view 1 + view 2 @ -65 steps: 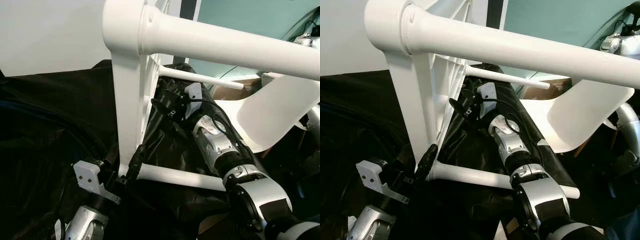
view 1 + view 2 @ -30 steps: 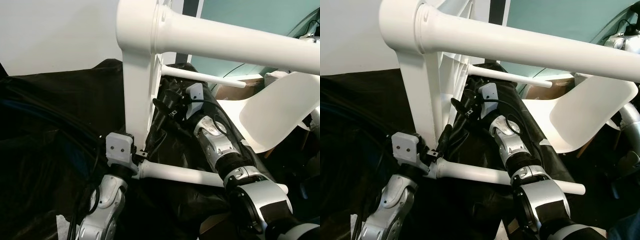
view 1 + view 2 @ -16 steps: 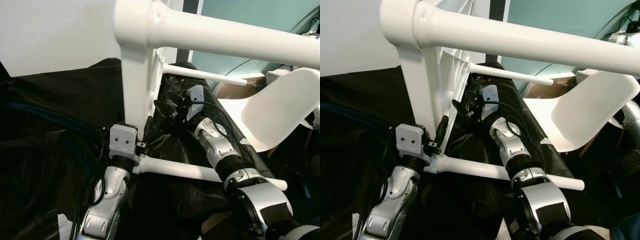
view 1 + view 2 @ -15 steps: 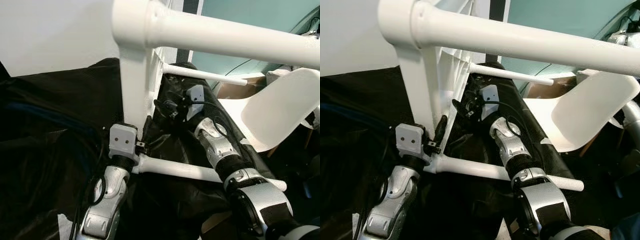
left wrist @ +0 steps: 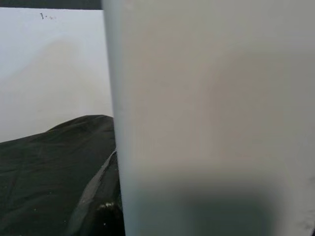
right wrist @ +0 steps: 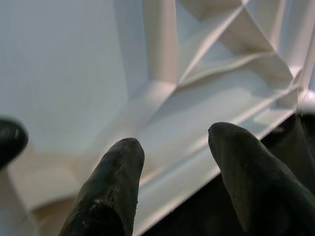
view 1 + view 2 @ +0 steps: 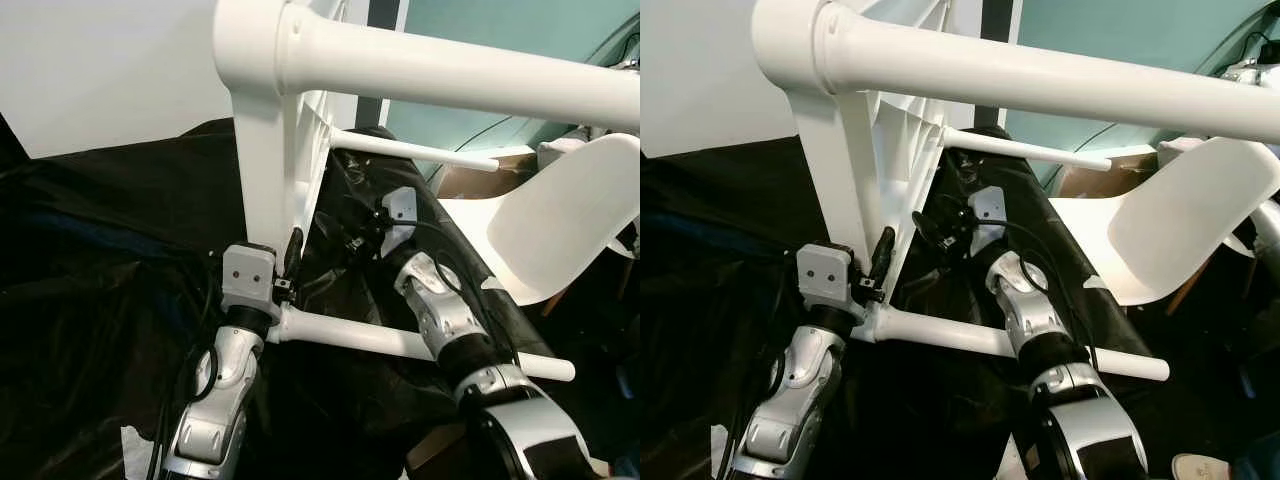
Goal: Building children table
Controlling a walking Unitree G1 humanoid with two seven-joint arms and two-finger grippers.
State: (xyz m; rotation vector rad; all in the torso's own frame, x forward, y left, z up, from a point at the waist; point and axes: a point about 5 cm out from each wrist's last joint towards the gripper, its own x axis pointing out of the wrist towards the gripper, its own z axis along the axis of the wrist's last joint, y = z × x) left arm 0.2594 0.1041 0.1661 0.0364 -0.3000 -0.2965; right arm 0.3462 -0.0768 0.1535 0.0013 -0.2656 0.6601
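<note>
While upright, left gripper (image 7: 287,262) against table (image 7: 265,150).

The light is bright and even, and the white table leg (image 7: 420,70) shines with soft glare. The black sheet (image 7: 110,280) stays very dark with few details. The left wrist view is blurry. In the right wrist view, the close black fingers (image 6: 110,191) look fuzzy.

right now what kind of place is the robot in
Probably an indoor room used as an assembly or test space, not a furnished living area: black plastic sheeting covers a work table, a white children's table lies on its side mid-build, and a white chair stands by a teal wall.
</note>
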